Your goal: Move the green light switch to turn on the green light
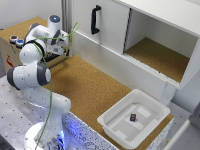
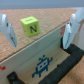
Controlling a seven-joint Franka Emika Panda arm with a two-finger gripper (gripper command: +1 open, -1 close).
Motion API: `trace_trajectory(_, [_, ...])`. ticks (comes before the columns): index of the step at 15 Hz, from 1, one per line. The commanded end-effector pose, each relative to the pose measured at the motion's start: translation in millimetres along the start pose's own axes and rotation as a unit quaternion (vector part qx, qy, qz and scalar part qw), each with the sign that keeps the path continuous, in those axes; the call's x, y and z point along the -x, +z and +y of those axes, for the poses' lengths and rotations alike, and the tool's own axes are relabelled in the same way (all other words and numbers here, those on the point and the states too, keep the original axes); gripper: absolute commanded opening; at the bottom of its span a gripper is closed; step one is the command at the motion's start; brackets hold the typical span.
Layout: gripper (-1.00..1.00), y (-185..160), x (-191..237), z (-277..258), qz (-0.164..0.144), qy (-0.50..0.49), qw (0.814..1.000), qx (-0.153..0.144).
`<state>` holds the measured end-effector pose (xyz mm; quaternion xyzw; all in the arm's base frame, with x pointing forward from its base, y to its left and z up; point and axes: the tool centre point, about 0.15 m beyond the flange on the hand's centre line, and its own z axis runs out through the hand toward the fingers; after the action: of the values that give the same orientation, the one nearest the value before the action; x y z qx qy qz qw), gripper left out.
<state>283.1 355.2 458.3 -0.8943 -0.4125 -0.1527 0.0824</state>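
While the arm (image 1: 35,65) reached toward the exterior view's upper left, its gripper (image 1: 62,46) sat behind the forearm there and could not be read from that camera. Wrist view settled it: gripper (image 2: 39,31) wide, both fingers (image 2: 70,30) apart with nothing between them, hanging over the cork edge of a wooden box (image 2: 35,57) with a blue robot drawing on its side. A green block (image 2: 30,25) marked N stood on the cork between the fingers, touching neither. The green light switch could not be identified in either view. Two round buttons (image 1: 16,40) were blurred on the box top. White tray (image 1: 112,127) held one small dark object (image 1: 133,117), too small to name.
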Motion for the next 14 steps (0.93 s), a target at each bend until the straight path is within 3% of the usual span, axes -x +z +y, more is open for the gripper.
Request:
trace_trajectory(1, [1.0,-54,-26,-29,-0.13,-0.114,0.985,0.023])
trace_trajectory(5, [1.0,-56,-22,-68,-0.157,-0.205,0.966,-0.005])
trace_trajectory(9, [1.0,-45,-7,-106,-0.205,-0.298,0.932,-0.036])
trace_trajectory(11, [1.0,-41,-2,-118,-0.21,-0.316,0.924,-0.05])
trace_trajectory(12, [-1.0,-42,0,-124,-0.202,-0.326,0.922,-0.06])
trace_trajectory(14, [-1.0,-46,2,-134,-0.19,-0.338,0.919,-0.074])
